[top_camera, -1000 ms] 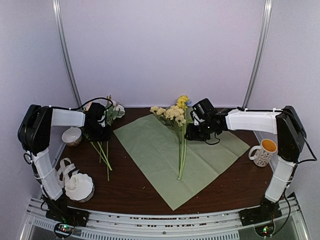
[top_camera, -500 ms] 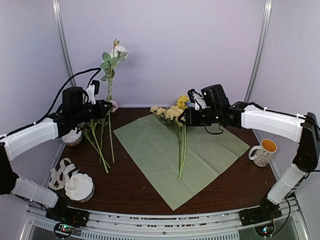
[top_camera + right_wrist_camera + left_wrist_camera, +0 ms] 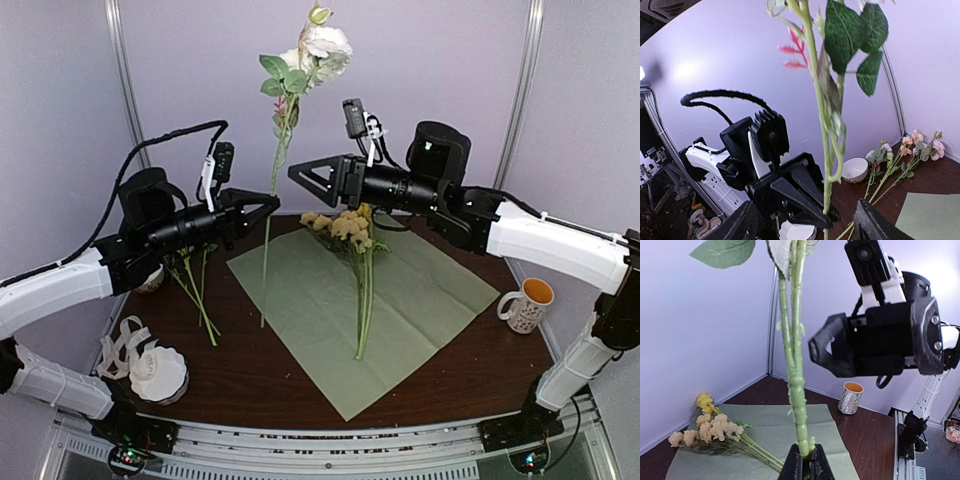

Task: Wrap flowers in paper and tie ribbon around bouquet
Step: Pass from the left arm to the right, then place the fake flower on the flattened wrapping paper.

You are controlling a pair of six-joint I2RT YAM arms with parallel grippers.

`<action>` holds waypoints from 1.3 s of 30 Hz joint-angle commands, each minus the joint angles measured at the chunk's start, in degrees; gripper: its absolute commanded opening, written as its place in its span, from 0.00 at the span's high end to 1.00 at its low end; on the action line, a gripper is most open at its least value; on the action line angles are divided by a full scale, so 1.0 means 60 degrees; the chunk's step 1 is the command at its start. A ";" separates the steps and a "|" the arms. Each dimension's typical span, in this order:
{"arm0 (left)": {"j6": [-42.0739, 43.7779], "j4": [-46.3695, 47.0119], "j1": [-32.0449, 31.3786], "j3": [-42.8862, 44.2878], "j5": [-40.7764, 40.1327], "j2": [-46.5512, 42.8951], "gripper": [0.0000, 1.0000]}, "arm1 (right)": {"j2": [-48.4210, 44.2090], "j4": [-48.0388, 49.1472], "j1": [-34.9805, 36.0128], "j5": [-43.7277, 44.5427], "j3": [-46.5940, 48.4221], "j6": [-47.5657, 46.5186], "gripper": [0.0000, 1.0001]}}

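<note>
- Top view, upper centre: pinches tall green-stemmed white flower (image 3: pixel 322 46) upright in closed left gripper (image 3: pixel 270 204); spreads right gripper (image 3: pixel 300 175) empty beside stem.
- Left wrist, bottom centre: clamps stem; shows pale sage paper sheet (image 3: pixel 770 420), yellow blossoms (image 3: pixel 710 427) lower left.
- Right wrist, bottom: parts fingers (image 3: pixel 742 225) wide, stem between.

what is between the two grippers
In the top view, one white-flowered stem, pinched in the left gripper, stands upright between it and the open right gripper.

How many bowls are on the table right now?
2. A scalloped white bowl sits near left; a small round bowl sits farther back left, partly hidden by the left arm from above.
</note>
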 commanded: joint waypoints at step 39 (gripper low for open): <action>-0.1678 -0.4622 0.0925 0.1903 -0.3180 0.2374 0.36 | 0.5536 -0.8018 -0.3359 0.3362 0.4123 0.0360 0.84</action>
